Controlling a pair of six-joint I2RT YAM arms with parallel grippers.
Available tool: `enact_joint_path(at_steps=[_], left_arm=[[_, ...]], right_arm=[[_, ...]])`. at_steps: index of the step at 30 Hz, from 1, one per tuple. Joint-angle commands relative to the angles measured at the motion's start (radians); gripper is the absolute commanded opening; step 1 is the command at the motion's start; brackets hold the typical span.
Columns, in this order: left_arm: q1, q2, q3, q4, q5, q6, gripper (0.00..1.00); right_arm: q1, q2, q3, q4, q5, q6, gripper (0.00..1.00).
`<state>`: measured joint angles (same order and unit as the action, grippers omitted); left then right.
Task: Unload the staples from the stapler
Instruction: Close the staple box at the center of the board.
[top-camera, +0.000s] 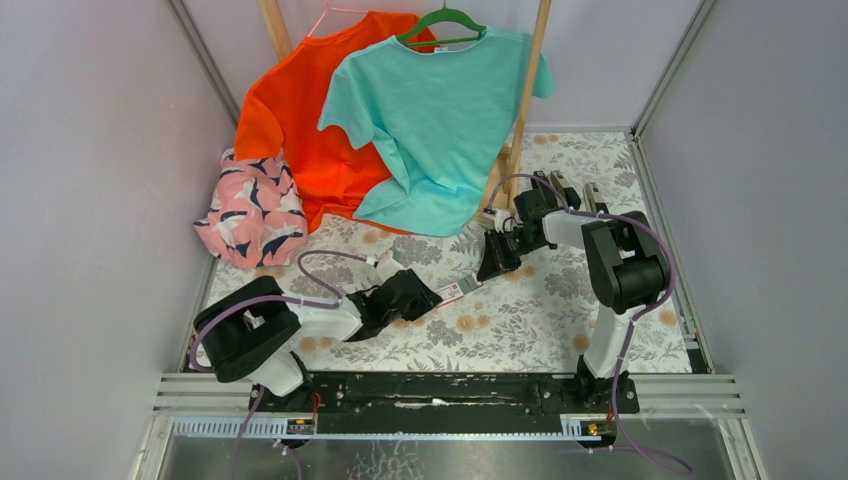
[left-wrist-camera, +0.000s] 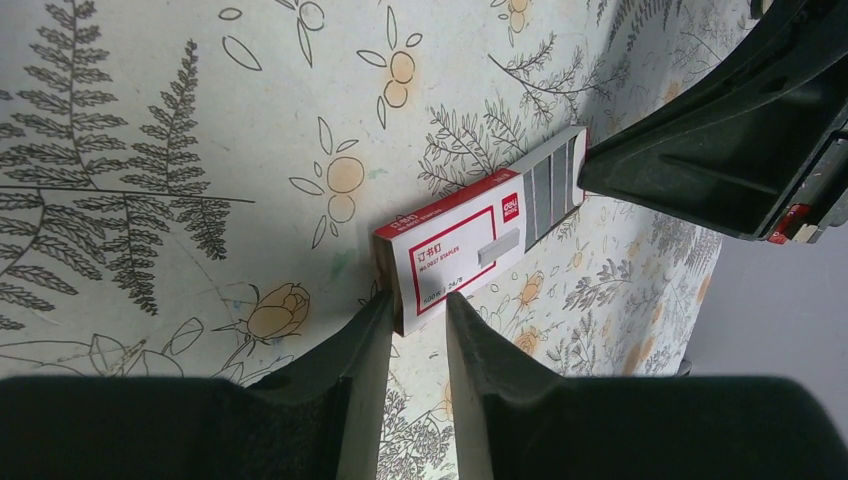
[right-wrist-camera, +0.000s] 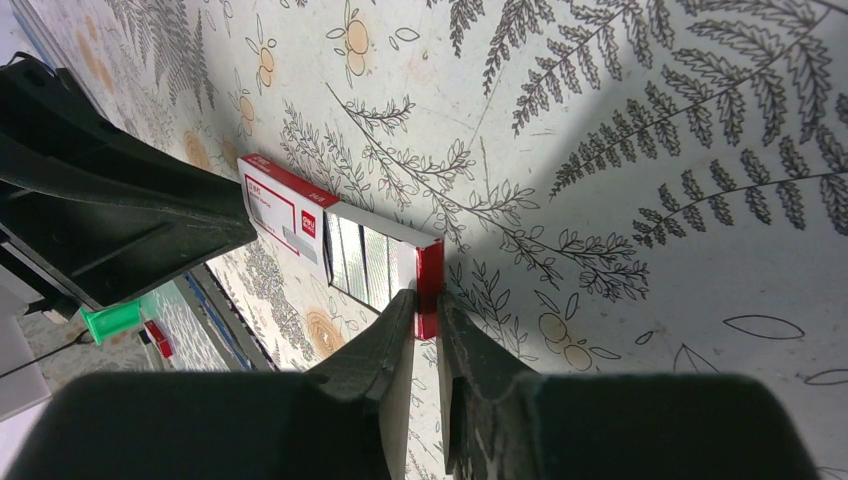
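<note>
Pinching the red end wall of the tray (right-wrist-camera: 430, 275) with my right pincer (right-wrist-camera: 427, 312): jaws pressed together on it, a thin bite. Left pincer (left-wrist-camera: 418, 322) sits at the opposite end of the staple box (top-camera: 455, 292), fingers flanking the corner of the sleeve (left-wrist-camera: 430, 260), one each side, at or on the card. Can't tell from the views whether that's a firm clamp.

Staples (right-wrist-camera: 365, 262): silvery strips lying side by side in the pulled-out part of the tray, just ahead of my right fingertips, between the two pincers. From the left wrist they sit at the far end of the box, well past my fingers there. What look like staplers stand at the back right of the table.

Handling, my read:
- **Strips:** light and stiff along their length, but only joined edge to edge. Likely to snap into short pieces if bent or squeezed across the middle.
- **Surface:** bare metal, slick, so a pad grip could slide.
- **Hold:** probably best across the narrow width of one strip, near an end, with light force.
- **Box:** thin card, crushable. The tray would likely slide freely in the sleeve and spill if tipped.

Box spans the gap between both pincers over the floral tablecloth (left-wrist-camera: 150, 150). Can't tell whether it rests on the cloth or is lifted.
</note>
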<state>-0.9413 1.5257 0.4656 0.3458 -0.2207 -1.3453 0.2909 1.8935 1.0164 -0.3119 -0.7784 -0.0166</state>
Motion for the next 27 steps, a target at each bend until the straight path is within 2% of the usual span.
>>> enact_joint_path(at_steps=[1, 14, 27], left_arm=[[0.002, 0.019, 0.015, 0.03, 0.028, -0.012, 0.32], [0.002, 0.037, 0.007, 0.074, 0.049, -0.017, 0.32], [0.013, 0.045, 0.024, 0.065, 0.059, 0.03, 0.32]], right_arm=[[0.012, 0.006, 0.002, -0.006, -0.008, 0.011, 0.2], [0.012, -0.031, -0.044, 0.054, 0.008, 0.061, 0.19], [0.017, -0.015, -0.027, 0.036, -0.008, 0.044, 0.19]])
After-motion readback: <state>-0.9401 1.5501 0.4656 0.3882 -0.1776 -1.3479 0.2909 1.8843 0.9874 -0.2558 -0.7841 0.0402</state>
